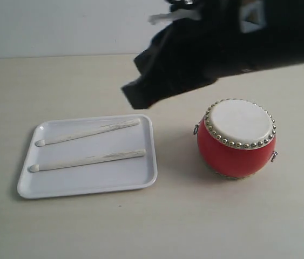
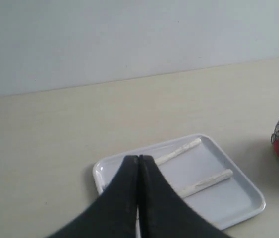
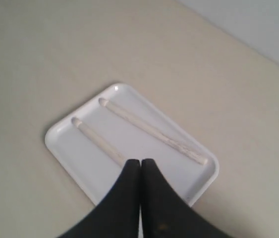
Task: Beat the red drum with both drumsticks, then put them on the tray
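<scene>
Currently, two slim pale cream wooden drumsticks (image 1: 89, 131) lie side by side, roughly parallel and apart, inside a flat white plastic rectangular tray (image 1: 87, 190) on a pale beige table (image 1: 141, 232). In the exterior view their small rounded tips point toward the tray's left edge. A small round glossy red drum (image 1: 237, 148), with a cream skin top ringed in brass studs, stands upright to the right of the tray, near it but not touching.

My left gripper (image 2: 138, 159) has its two black fingers pressed together with nothing between them. My right gripper (image 3: 140, 161) is the same, closed and empty. Both wrist views look down on the tray.

I judge the sticks light, stiff and smooth, apt to roll or swivel in a pinch. I would take each around the plain end of its shaft, away from the tip, so the tip is free to strike. The drum looks light enough to slide if hit hard.

In the exterior view a dark blurred arm (image 1: 195, 54) fills the upper right. It is my right arm, its gripper blurred too; I cannot see the left gripper there. The left wrist view cuts the drum off at the frame edge. In each wrist view the fingers cover part of the tray and at least one stick.
</scene>
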### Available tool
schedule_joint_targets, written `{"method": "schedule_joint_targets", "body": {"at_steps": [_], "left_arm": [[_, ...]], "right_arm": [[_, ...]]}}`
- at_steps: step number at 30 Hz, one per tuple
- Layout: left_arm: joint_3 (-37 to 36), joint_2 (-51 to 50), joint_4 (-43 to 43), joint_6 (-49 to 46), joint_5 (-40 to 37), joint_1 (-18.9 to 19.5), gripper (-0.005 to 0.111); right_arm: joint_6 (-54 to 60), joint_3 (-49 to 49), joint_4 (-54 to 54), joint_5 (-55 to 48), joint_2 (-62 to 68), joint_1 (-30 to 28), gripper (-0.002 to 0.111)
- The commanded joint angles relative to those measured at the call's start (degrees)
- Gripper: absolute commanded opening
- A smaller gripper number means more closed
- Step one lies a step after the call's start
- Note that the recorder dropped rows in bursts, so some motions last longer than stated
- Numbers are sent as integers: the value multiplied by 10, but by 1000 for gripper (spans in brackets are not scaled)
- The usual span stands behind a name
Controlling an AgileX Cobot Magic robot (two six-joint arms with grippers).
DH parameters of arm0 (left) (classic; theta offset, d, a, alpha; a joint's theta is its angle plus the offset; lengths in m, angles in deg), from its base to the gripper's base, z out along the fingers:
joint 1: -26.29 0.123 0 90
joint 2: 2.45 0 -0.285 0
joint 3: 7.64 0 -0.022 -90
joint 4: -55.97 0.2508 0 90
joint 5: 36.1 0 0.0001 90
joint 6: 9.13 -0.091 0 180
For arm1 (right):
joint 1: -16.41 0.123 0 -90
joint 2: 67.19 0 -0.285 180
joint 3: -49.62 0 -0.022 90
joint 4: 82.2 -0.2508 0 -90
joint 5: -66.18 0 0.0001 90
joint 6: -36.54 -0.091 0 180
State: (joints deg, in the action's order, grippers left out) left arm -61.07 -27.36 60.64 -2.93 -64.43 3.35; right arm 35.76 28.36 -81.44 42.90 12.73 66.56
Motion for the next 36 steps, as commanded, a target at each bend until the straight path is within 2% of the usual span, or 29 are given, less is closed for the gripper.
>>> {"method": "schedule_joint_targets", "body": {"at_steps": [1,7,11,36], "left_arm": [[-36,-12,-6,0,24,-5,0],[-72,-12,-6,1,126,-5,0],[-76,-12,-6,1,132,-5,0],[-76,-12,-6,1,132,-5,0]], "right_arm": [[-49,-103,47,79,-112,-3,0],[-49,-229,63,144,-222,-3,0],[-49,-277,63,170,-261,-3,0],[-49,-283,52,153,-267,-3,0]]}}
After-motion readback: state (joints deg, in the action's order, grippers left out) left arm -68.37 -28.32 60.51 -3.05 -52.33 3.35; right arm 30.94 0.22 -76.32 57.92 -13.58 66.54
